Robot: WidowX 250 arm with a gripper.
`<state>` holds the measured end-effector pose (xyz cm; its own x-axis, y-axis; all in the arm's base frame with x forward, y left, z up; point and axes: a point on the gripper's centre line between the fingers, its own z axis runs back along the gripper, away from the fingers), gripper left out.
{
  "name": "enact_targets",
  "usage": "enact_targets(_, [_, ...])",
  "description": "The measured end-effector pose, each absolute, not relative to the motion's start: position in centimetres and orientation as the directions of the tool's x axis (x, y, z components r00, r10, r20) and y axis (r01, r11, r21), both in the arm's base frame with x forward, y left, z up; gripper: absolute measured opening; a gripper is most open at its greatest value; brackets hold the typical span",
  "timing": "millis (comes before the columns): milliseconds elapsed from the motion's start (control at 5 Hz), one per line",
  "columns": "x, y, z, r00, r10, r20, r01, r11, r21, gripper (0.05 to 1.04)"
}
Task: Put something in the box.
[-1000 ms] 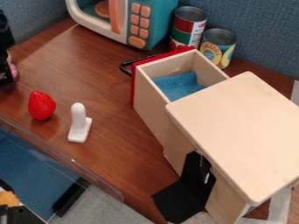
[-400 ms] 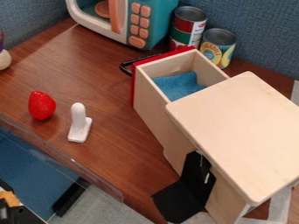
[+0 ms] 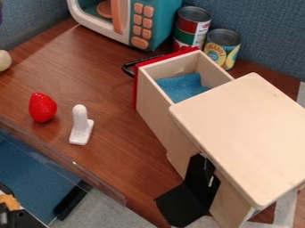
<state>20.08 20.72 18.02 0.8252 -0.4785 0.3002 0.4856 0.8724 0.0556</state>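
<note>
The wooden box (image 3: 238,133) stands at the right, and its red-fronted drawer (image 3: 158,100) is pulled out toward the upper left. Inside the drawer lies a blue cloth (image 3: 182,87). A red strawberry-like toy (image 3: 42,107) rests on the table at the left. Just right of it is a white L-shaped piece (image 3: 81,125), its rounded arm standing up from a flat foot. The two do not touch.
A teal and white toy microwave (image 3: 156,22) stands at the back, with two cans (image 3: 192,26) beside it behind the drawer. A pale round object (image 3: 4,60) sits at the left edge. A black bracket (image 3: 187,196) leans by the box's near side.
The black arm and gripper at the upper left have gone out past the left edge, uncovering the pale round object. A purple thing there has shifted up. Box, strawberry and white piece have not moved.
</note>
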Motion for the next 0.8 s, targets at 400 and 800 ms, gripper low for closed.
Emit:
enact_targets(400, [21.0, 13.9, 18.5, 0.763, -0.593, 0.256, 0.576, 0.804, 0.145, 0.842])
enact_targets(800, [25.3, 7.1, 16.8, 0.759, -0.62, 0.199, 0.608, 0.784, 0.125, 0.842])
